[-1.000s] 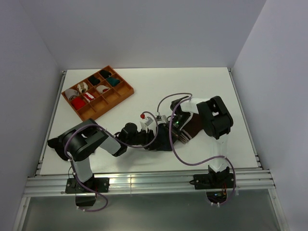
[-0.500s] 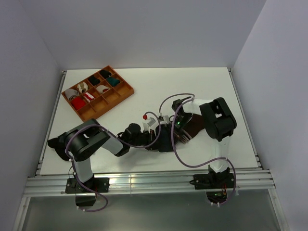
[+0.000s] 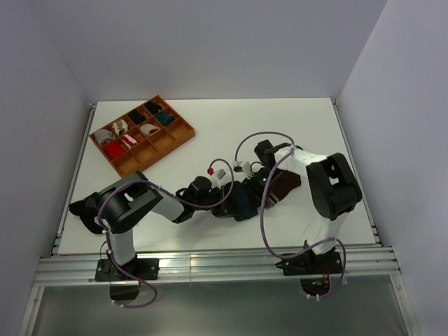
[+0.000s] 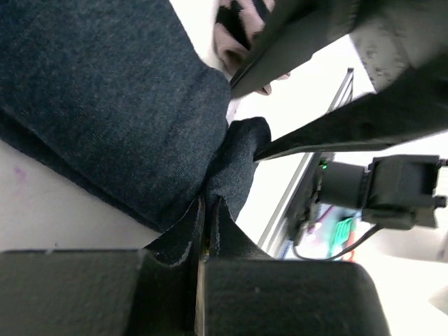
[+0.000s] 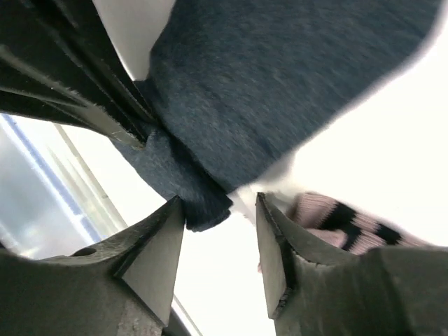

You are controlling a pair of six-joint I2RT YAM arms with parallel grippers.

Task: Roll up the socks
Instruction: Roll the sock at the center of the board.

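The dark navy sock [image 3: 243, 203] lies bunched near the table's middle front, with the brown sock [image 3: 285, 183] to its right. My left gripper [image 3: 228, 199] reaches in from the left. In the left wrist view it [image 4: 208, 210] is shut on a fold of the navy sock [image 4: 105, 105]. My right gripper [image 3: 256, 190] hovers over the same spot. In the right wrist view it [image 5: 220, 255] stands open, the navy sock's [image 5: 280, 91] tip just above the gap and not pinched. A pink, black-striped cuff [image 5: 343, 225] shows behind the right finger.
An orange divided tray [image 3: 178, 115] with several small sock bundles stands at the back left. The metal rail [image 3: 210, 262] runs along the near table edge. Both arms' cables loop over the socks.
My right gripper has opened and let go of the navy sock, and its arm has swung to the right. My left gripper has shut on the sock's fold and moved rightward.
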